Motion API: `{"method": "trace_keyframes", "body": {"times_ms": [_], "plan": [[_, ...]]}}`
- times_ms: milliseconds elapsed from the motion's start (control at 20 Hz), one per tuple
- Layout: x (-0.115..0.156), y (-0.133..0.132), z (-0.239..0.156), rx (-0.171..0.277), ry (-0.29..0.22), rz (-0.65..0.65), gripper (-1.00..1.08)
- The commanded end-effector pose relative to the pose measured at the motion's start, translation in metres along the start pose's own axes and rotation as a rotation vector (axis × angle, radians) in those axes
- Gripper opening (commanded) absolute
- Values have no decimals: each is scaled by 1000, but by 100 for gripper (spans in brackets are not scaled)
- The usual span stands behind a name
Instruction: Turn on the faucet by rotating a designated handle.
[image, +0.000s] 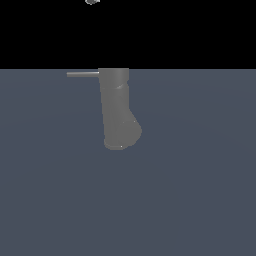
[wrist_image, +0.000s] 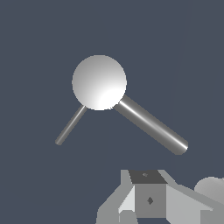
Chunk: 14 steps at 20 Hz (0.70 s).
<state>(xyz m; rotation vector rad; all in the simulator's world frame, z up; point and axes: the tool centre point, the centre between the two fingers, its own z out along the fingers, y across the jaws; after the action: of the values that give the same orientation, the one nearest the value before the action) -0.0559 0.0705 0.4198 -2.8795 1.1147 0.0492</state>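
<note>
Flat grey-blue ground carries the faucet (image: 117, 107) with its handle (image: 83, 74) untouched, your gripper (wrist_image: 146, 199) well apart above, finger state unclear, so descend beside the rod.

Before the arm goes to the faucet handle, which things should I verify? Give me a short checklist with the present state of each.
1. Handle in sight: ok, it projects from the faucet toward the exterior view's left.
2. Handle free of obstruction: ok, nothing touches it.
3. Gripper near the handle: not ok, it is well apart in the wrist view.
4. Fingers open: cannot tell, tips are at the frame's edge.
5. Faucet already turned on: cannot tell.
</note>
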Motion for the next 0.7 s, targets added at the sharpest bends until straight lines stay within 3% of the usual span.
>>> {"method": "trace_keyframes", "body": {"times_ms": [0,650], "plan": [[5,-14,11,0,-1,58,-100],[22,-85,75,-12,12,352,-100]]}}
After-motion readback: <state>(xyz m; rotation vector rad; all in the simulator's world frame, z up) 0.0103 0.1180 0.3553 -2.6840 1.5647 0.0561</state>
